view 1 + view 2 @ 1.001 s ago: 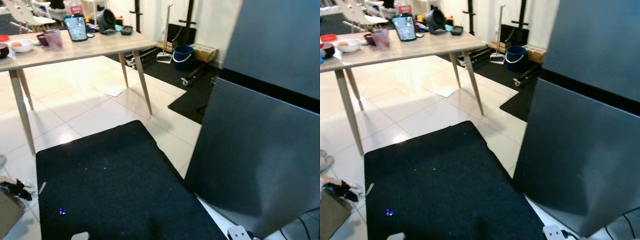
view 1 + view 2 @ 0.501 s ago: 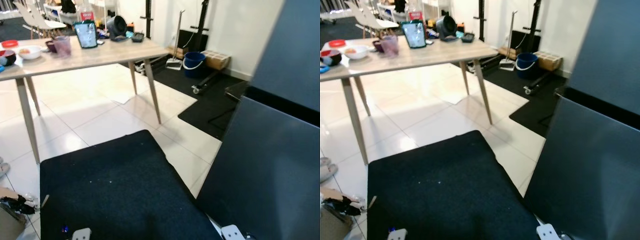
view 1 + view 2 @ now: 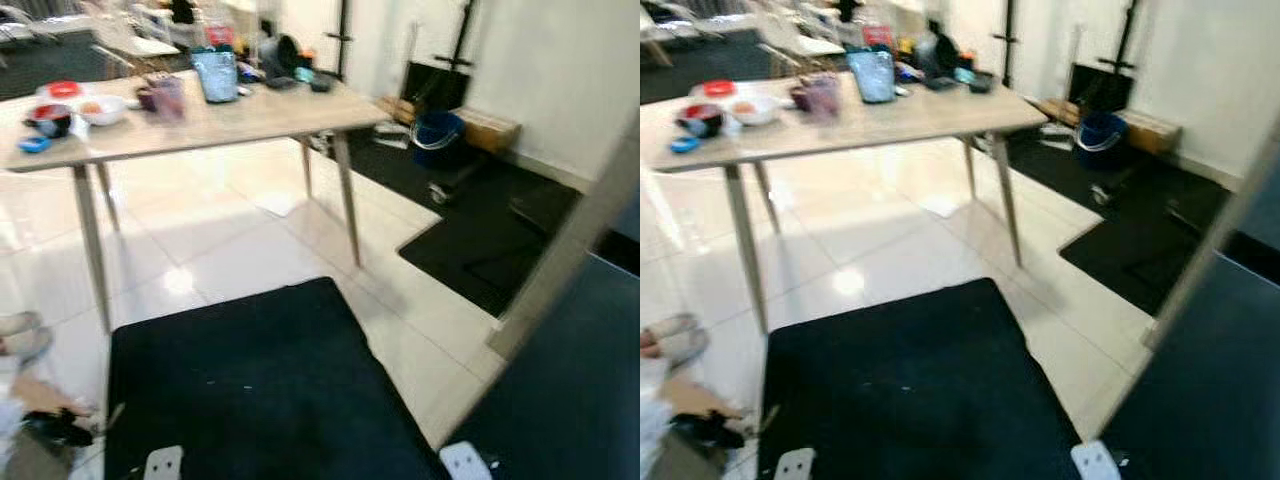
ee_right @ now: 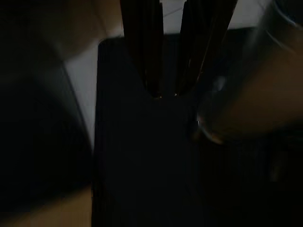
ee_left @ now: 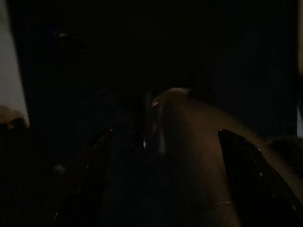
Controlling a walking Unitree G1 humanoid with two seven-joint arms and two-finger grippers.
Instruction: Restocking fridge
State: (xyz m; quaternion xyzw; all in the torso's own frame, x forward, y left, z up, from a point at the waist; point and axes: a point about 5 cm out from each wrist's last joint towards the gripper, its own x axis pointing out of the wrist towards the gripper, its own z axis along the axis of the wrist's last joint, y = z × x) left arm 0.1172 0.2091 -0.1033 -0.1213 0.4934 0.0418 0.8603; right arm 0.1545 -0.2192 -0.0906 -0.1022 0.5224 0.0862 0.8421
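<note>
Fridge [image 3: 590, 400] sat at my 4 o'clock, just its dark grey lower front and a pale blurred edge cutting the corner of my head views. A second earlier it had covered much of that side; it had slid outward while the wooden surface [image 3: 250, 115] at 11 o'clock drew toward the middle, so my head had swung away from the fridge, and the things themselves lay as before. I judged I was turning toward the surface for stock: a white bowl [image 3: 103, 108], a purple cup [image 3: 167, 98] and a pale blue container [image 3: 215, 75] stood on it. Black mat [image 3: 250, 390] lay at 6 o'clock. My left pincer [image 5: 165, 179] hung idle in the dark, fingers spread. My right pincer [image 4: 168, 71] pointed down at the mat, fingers nearly together and holding nothing.
</note>
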